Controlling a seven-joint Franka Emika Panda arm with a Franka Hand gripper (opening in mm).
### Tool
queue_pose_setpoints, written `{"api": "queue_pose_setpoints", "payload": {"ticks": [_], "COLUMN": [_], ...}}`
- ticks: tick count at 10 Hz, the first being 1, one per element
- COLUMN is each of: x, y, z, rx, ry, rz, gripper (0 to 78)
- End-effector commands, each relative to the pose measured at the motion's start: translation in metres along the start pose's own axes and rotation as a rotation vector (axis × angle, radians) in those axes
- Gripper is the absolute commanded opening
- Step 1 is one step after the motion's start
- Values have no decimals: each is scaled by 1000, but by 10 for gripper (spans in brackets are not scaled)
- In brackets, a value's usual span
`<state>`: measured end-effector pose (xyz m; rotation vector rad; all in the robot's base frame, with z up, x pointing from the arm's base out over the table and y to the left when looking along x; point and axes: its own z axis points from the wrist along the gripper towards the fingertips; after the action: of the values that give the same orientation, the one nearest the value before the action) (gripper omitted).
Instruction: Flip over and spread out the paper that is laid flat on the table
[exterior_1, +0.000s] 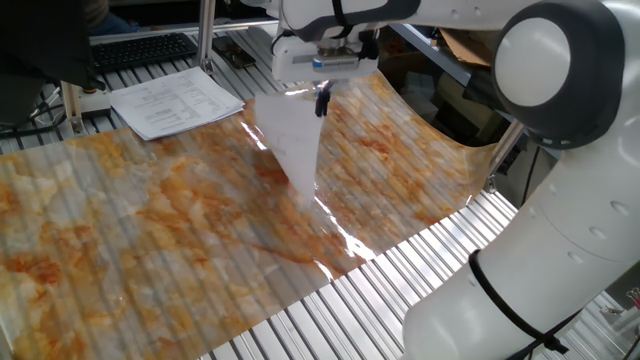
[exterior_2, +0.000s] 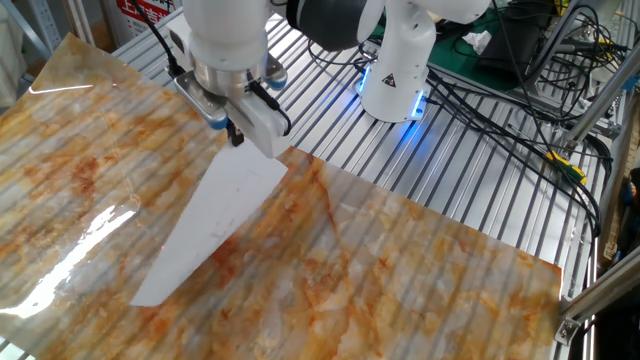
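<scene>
Fingers of my gripper (exterior_1: 321, 99) pinch the top edge of the paper (exterior_2: 215, 225), which hangs slanting, its far corner low over the table (exterior_1: 150, 220); whether it touches, I cannot tell. I judge the flip half done: next I carry the held edge across, lower it, and let go.
</scene>
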<state>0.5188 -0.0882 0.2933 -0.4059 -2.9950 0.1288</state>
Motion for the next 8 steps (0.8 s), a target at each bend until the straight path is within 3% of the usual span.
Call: {"api": "queue_pose_setpoints", "payload": {"ticks": [1, 5, 6, 8], "x": [-3, -5, -7, -9], "y": [7, 9, 10, 11], "z": [13, 18, 21, 28], "rx": [-55, -71, -99, -109], "ry": [-6, -15, -19, -30], "rz": [28, 31, 21, 24], "gripper": [11, 11, 11, 11]}}
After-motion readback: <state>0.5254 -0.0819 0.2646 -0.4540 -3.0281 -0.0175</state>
